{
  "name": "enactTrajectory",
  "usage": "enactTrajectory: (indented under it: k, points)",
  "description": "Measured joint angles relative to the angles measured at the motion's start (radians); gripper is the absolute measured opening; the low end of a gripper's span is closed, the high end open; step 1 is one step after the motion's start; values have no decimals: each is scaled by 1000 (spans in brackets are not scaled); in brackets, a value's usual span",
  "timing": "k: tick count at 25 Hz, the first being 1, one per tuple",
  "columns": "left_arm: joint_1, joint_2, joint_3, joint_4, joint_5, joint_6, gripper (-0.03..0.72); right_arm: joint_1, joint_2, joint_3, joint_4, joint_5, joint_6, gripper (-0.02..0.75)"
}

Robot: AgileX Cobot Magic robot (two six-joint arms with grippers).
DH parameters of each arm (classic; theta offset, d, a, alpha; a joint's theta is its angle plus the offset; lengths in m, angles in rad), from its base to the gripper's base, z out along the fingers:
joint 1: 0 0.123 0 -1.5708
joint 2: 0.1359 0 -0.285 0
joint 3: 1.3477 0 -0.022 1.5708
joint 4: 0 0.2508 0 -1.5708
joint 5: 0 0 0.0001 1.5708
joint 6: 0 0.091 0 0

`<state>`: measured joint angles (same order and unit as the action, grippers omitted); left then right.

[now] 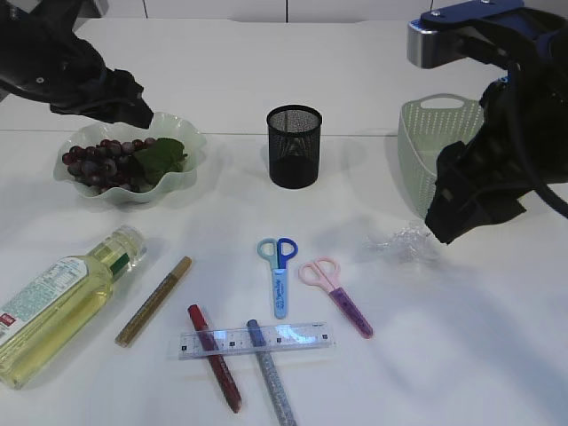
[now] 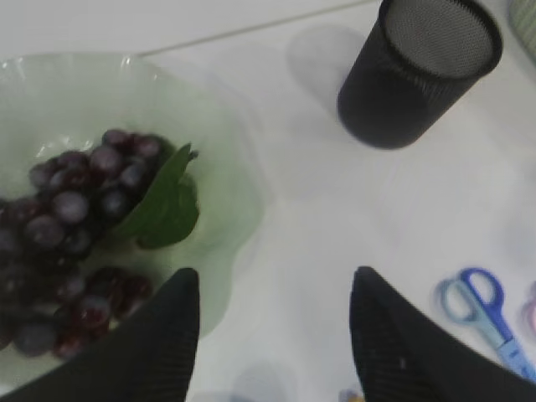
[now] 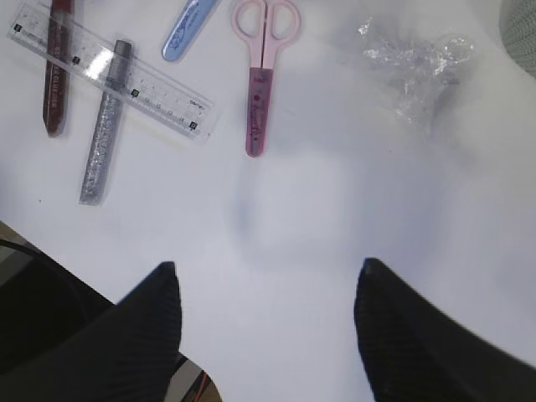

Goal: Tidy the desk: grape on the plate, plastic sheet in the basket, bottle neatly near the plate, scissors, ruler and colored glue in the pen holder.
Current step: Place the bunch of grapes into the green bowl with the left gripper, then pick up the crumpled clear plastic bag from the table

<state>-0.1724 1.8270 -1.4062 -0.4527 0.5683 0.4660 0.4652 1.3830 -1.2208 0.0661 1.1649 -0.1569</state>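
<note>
White table [image 1: 461,337] — bottle [image 1: 62,297] label unreadable.

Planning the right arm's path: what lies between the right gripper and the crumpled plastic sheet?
Nothing: the right wrist view shows only bare white table between the open right gripper and the plastic sheet.

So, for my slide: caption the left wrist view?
Open left fingers hang over the plate edge, grapes on it, pen holder beyond.
</note>
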Motion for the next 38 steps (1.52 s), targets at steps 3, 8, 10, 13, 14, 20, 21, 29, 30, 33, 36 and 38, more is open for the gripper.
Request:
enactTrajectory:
  k: [3,8,10,13,14,20,21,29,30,33,36,38]
  points:
    - [-18,-47,0,201,64,-170,419,0,0,0,0,0,0,510]
    - [-31,-112,0,314,216,-298,418,0,0,0,0,0,5,510]
    - [-31,-126,0,326,270,-310,417,0,0,0,0,0,17,510]
    - [-31,-148,4,349,312,-340,417,0,0,0,-16,-3,24,510]
    - [-31,-161,15,354,315,-348,417,0,0,0,-31,-9,25,510]
    - [-31,-266,187,360,316,-366,417,0,42,0,-78,-13,-106,510]
    - [-31,-293,225,360,316,-367,417,0,61,0,-83,-13,-120,510]
    - [-31,-476,406,362,314,-369,415,0,236,0,-108,-92,-320,510]
    - [-31,-487,414,356,314,-370,415,0,252,0,-114,-114,-349,510]
    - [-31,-505,422,337,316,-372,415,0,296,0,-125,-211,-423,510]
    - [-31,-505,422,328,318,-374,415,0,340,-2,-137,-282,-479,510]
    - [-31,-505,422,326,319,-374,415,0,375,-2,-172,-301,-495,510]
